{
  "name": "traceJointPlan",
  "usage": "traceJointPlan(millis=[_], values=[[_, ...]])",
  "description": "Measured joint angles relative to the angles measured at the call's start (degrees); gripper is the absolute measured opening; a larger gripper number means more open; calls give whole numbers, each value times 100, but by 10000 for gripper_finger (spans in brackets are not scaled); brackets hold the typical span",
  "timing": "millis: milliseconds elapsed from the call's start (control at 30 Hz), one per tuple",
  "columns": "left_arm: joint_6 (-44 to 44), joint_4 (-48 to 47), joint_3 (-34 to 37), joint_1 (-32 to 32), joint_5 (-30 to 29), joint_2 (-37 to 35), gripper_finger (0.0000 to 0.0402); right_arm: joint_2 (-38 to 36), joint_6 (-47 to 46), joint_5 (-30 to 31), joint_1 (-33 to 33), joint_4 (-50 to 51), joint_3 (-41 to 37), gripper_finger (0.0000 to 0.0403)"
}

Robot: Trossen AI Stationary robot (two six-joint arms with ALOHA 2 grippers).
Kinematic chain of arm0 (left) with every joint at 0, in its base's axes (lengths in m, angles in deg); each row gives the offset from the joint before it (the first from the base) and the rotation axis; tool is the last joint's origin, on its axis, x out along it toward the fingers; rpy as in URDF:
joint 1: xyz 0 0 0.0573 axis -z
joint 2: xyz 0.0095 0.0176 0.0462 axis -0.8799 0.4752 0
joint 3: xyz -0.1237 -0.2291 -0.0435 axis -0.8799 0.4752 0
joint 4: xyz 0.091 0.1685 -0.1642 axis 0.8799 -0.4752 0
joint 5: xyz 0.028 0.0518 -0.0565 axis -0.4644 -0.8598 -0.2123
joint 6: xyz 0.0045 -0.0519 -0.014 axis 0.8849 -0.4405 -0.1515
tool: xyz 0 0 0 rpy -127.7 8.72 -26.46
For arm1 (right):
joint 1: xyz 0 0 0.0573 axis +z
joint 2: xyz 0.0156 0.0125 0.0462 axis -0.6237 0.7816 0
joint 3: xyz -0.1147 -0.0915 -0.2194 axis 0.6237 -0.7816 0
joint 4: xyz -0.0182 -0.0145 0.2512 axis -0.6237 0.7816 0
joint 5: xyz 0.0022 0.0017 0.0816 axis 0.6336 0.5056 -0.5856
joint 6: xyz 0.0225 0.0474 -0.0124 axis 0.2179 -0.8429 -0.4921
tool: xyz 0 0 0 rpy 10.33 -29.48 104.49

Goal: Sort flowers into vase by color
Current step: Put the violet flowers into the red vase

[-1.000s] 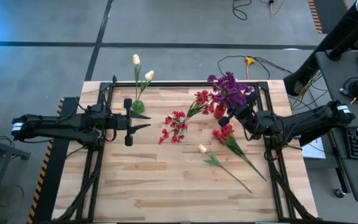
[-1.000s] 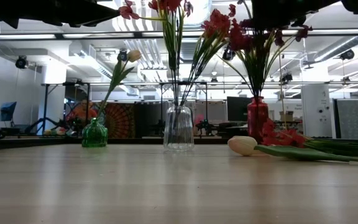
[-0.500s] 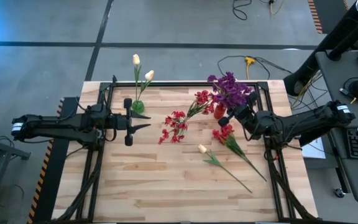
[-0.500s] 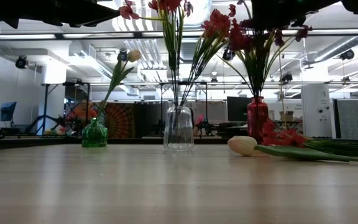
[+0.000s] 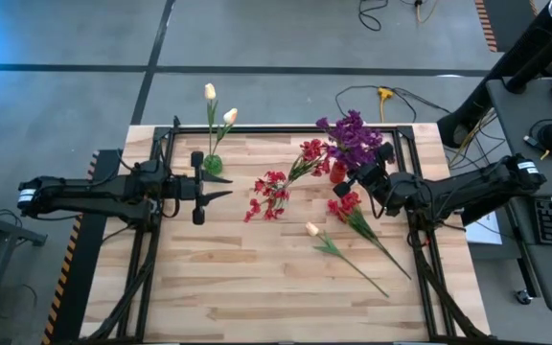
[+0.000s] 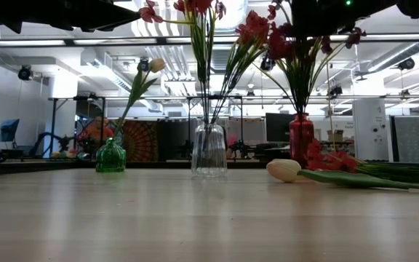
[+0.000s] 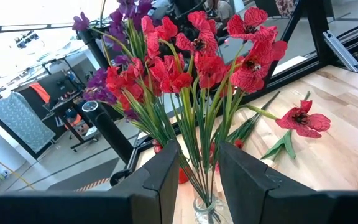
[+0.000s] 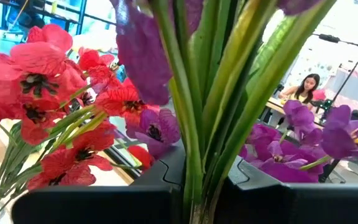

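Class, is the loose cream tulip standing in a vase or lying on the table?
Lying on the table: the cream tulip rests flat, outside every vase.

Left arm lay level over the table's left side, left gripper [image 5: 200,188] with fingers slightly parted, holding nothing. Right arm reached in from the right, right gripper [image 5: 360,173] clamped shut on the purple flowers [image 5: 353,137].

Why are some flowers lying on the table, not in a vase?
They look unsorted so far. A cream tulip and a red flower lie flat on the table, near the right gripper, which pinches purple flower stems at the red vase.
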State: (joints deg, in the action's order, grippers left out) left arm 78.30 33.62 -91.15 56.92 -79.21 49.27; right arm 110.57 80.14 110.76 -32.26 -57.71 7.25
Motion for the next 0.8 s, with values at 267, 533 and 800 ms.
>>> traceJointPlan(millis=[267,533,800], values=[[0,-4,1,0,0,0,95,104,-43,37,0,-2,0,28],[0,-7,-1,-2,0,0,95,131,-126,42,0,-1,0,28],[-2,-4,1,-1,0,0,95,127,-442,56,0,2,0,28]])
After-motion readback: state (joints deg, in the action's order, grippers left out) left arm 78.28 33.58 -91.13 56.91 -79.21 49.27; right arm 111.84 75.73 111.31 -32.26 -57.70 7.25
